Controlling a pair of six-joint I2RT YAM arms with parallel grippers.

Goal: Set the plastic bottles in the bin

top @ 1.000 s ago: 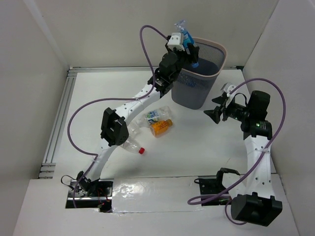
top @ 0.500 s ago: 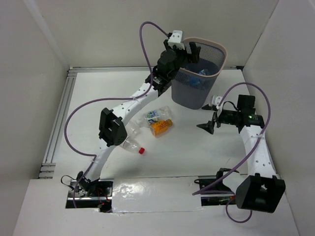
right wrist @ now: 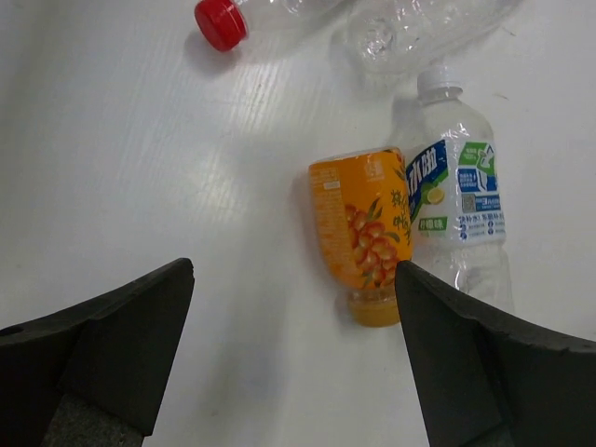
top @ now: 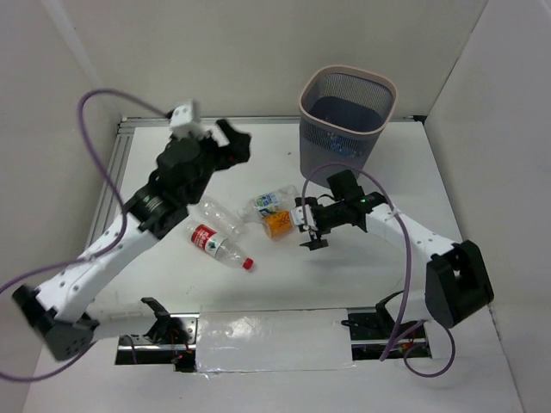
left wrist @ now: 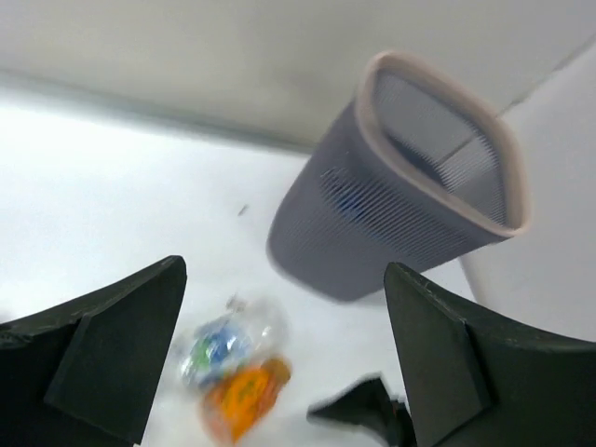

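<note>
Four small plastic bottles [top: 280,222] lie on their sides on the smooth white table [top: 379,284], near the middle of the top view. The orange bottle [right wrist: 358,237] is short and fat, with fruit pictures on its wrap. It touches the bottle with the green and white label [right wrist: 461,209], which is clear and has a white cap. To the left of them lies a bare bottle [top: 219,215], see-through and crinkly. Just below that one is the bottle with the red label [top: 215,243], long and thin, with a round red cap [right wrist: 221,23]. The bin [top: 340,159] stands at the top of the view, right of the middle, close to the bottle with the green and white label. It is tall and made of dark grey mesh, with rounded corners and a pale smooth rim, and it gets thinner toward the bottom. A blue patch [left wrist: 345,199] shows through the mesh; I cannot tell what it is. The left claw [top: 234,140] hangs in the upper left, its black fingers spread wide, holding nothing. The right claw [top: 306,225] is just right of the orange bottle, also spread wide and holding nothing.
</note>
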